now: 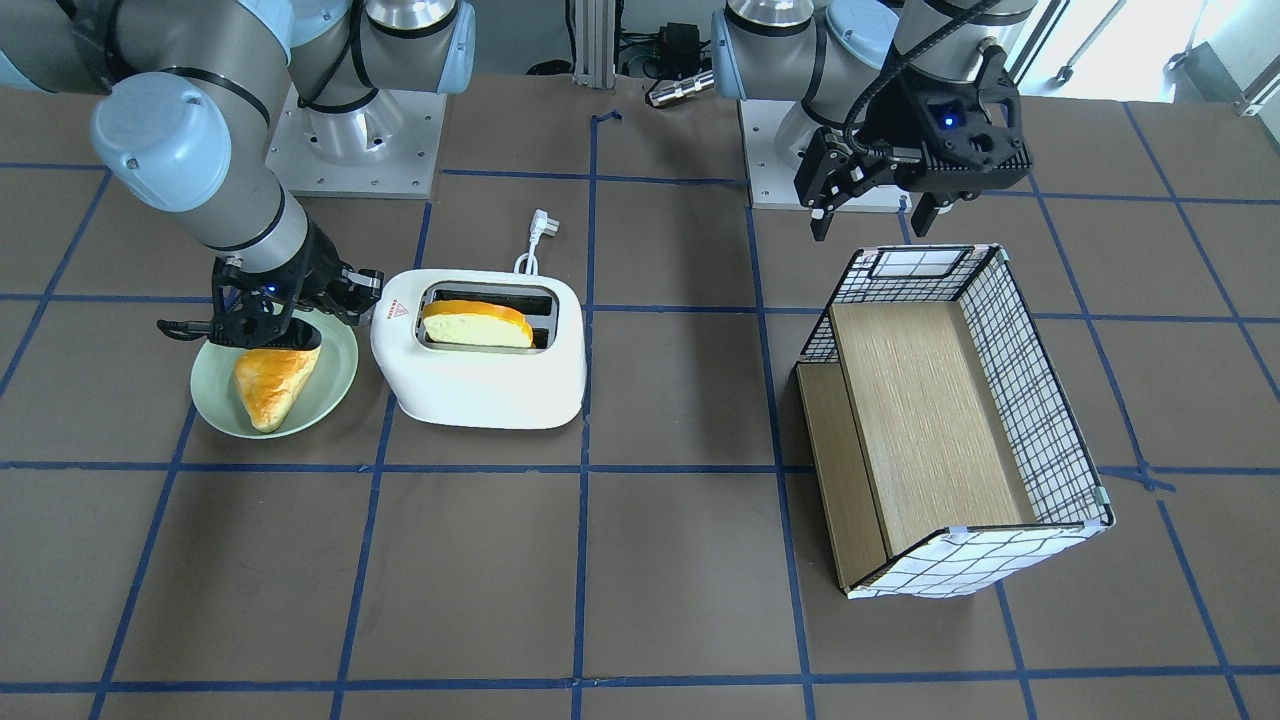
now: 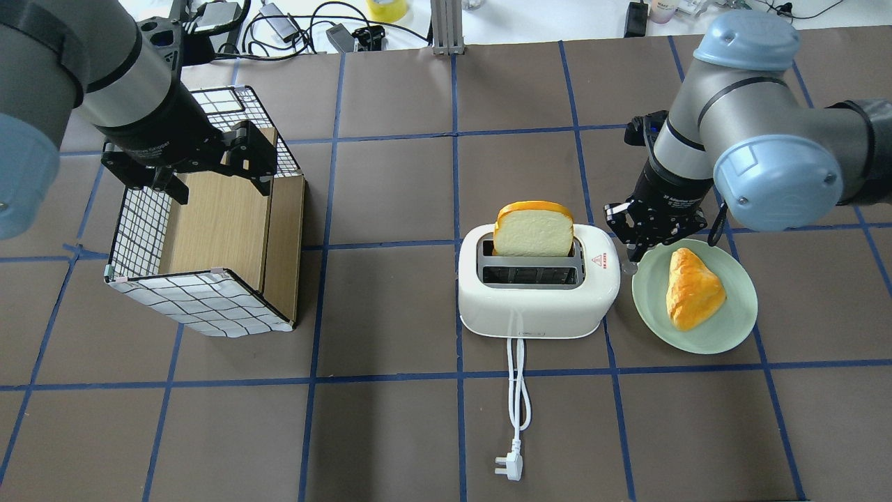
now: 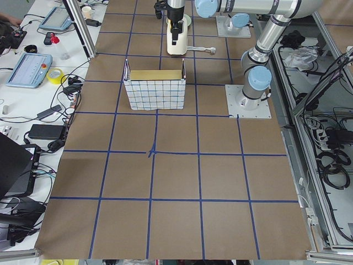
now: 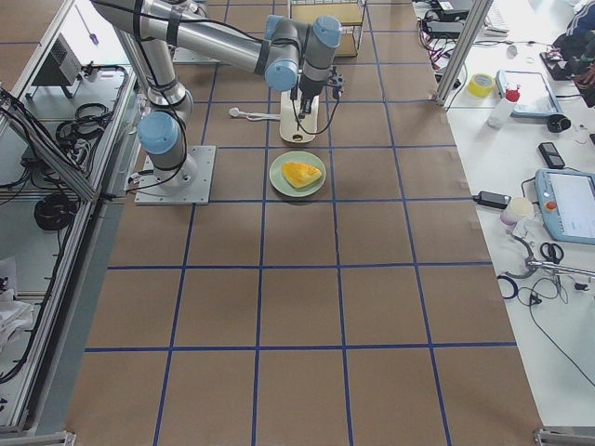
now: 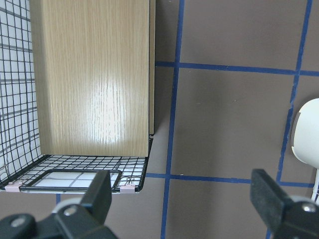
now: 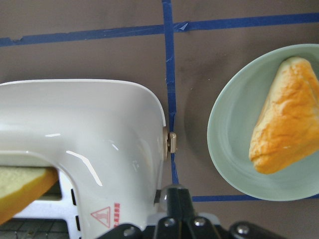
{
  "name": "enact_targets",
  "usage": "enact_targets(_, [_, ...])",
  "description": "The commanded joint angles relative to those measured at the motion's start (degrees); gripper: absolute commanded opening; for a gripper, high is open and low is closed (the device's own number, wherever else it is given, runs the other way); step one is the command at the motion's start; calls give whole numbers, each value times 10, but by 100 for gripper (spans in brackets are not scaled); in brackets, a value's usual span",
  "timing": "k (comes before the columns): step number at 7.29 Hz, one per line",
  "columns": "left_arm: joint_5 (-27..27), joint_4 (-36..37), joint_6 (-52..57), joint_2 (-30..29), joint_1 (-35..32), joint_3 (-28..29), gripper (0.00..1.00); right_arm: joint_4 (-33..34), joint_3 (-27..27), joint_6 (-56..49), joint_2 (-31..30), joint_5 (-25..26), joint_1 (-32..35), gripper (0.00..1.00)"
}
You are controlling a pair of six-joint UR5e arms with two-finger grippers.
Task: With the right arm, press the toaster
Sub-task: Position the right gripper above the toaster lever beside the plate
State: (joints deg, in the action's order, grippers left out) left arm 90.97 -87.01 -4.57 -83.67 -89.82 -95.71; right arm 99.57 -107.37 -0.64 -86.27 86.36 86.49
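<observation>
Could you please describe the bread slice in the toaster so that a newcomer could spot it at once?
Start at the big white toaster and look at its two top slots. The bread slice stands upright in the slot farther from the cord. Unlike the triangular pastry lying flat on the green plate alongside, it is squarish, with a pale face and an orange crust.

Toaster (image 2: 536, 307): glossy white, with a red triangle sticker (image 2: 597, 261) and a white cord (image 2: 517, 390). Bread slice (image 2: 534, 233): cream face, orange-yellow crust. Plate (image 2: 725, 335): pale green; pastry (image 2: 690, 289): golden orange. Basket (image 2: 202, 310): white cloth with a black grid pattern, panels of light wood grain. Table (image 2: 390, 418): dull brown, crossed by a grid of blue tape lines. Right arm (image 2: 739, 104): silver-grey with light-blue joint caps; right gripper (image 6: 174, 195): black
</observation>
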Motion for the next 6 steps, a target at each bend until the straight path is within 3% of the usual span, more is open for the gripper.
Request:
enact_targets(1, [0, 0, 0, 0, 0, 0, 100, 3, -9, -2, 5, -7, 0, 0])
enact_targets(6, [0, 0, 0, 0, 0, 0, 100, 19, -21, -3, 6, -4, -16, 0])
